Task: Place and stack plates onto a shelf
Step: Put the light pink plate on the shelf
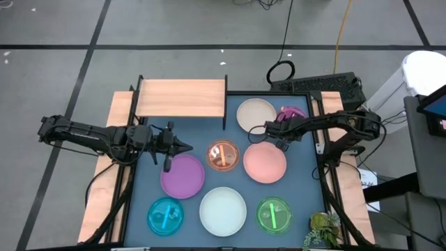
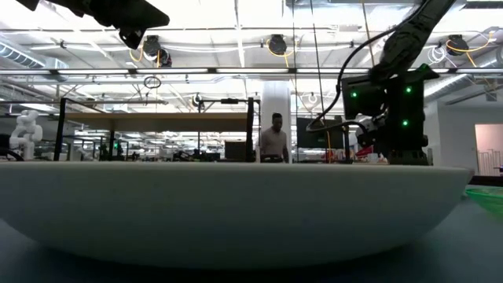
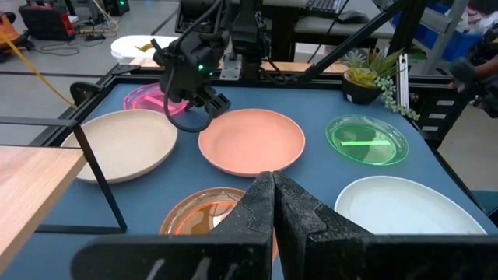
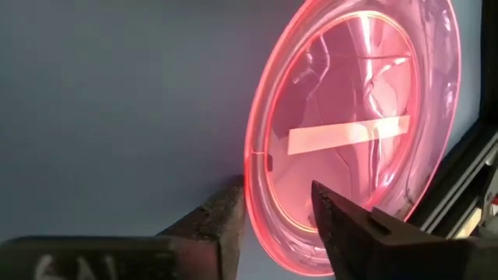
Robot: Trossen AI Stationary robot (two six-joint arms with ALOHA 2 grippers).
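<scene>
Step in hand: pickup of the small translucent magenta plate (image 4: 354, 132) at the table's far right corner. Right gripper (image 4: 276, 206) straddled its rim, fingers part-spread, not yet pinching. Left gripper (image 3: 271, 202), pressed together & empty, hovered nr the opaque purple plate (image 1: 182, 175). Next: clamp rim, lift, carry to the light-wood shelf (image 1: 181, 97).

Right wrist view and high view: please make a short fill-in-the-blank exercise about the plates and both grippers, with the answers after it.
1. The right gripper has its fingers on either side of the rim of the ____ plate.
2. The wooden shelf carries ____ plates.
3. The left gripper, fingers ____, is above the purple plate.
4. The orange plate lies between the purple plate and the ____ plate.

Answers: magenta; no; shut; pink
</scene>
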